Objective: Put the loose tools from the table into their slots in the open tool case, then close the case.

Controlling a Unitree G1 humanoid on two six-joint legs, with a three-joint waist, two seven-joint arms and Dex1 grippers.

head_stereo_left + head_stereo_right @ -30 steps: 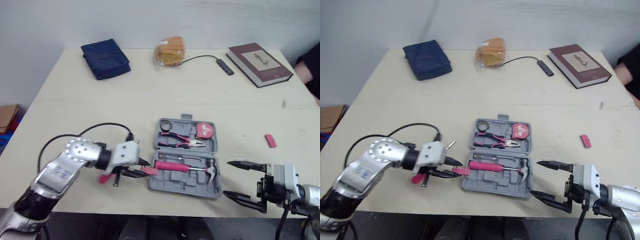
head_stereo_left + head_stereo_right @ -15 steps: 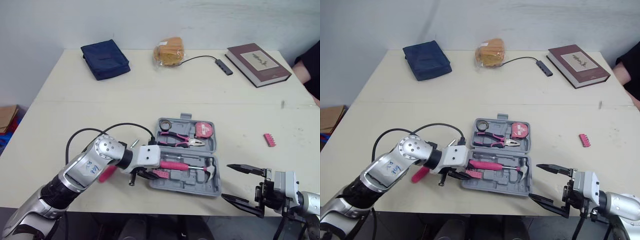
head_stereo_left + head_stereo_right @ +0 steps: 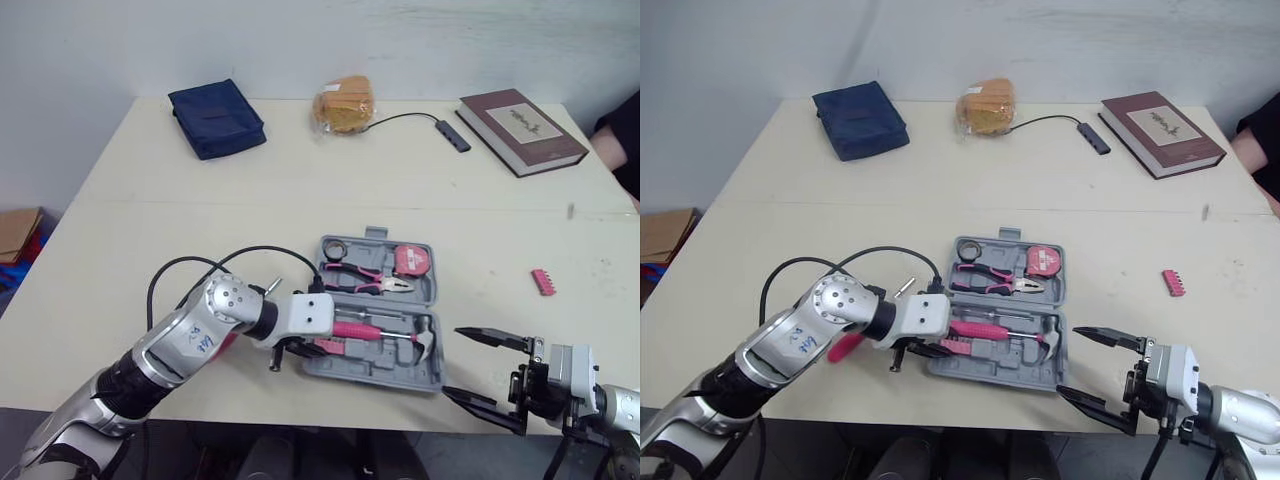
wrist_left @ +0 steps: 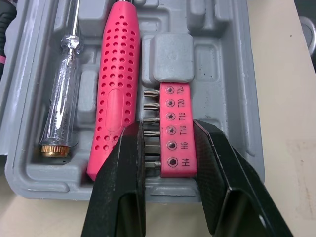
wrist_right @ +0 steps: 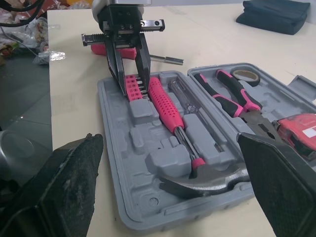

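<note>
Bit strip [image 4: 178,113] is down at its slot in the case's [image 3: 400,372] near-left corner. The left gripper [image 4: 169,136] is clamped on it, bits right beside the hammer [image 4: 116,98] handle. If it's released crooked, the bits could ride up on the handle and block the lid. A second ago it was left of the case. Right gripper [image 3: 455,361] sits open, near right.

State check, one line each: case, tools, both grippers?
tool case: open, flat on table.
left gripper: jaws shut on pink bit holder.
pink bit holder: set in the case, not released.
right gripper: open, empty.
hammer: in its slot.
pliers: in their slot.
second bit strip: loose on table.
pink-handled tool: loose beside left arm.
</note>
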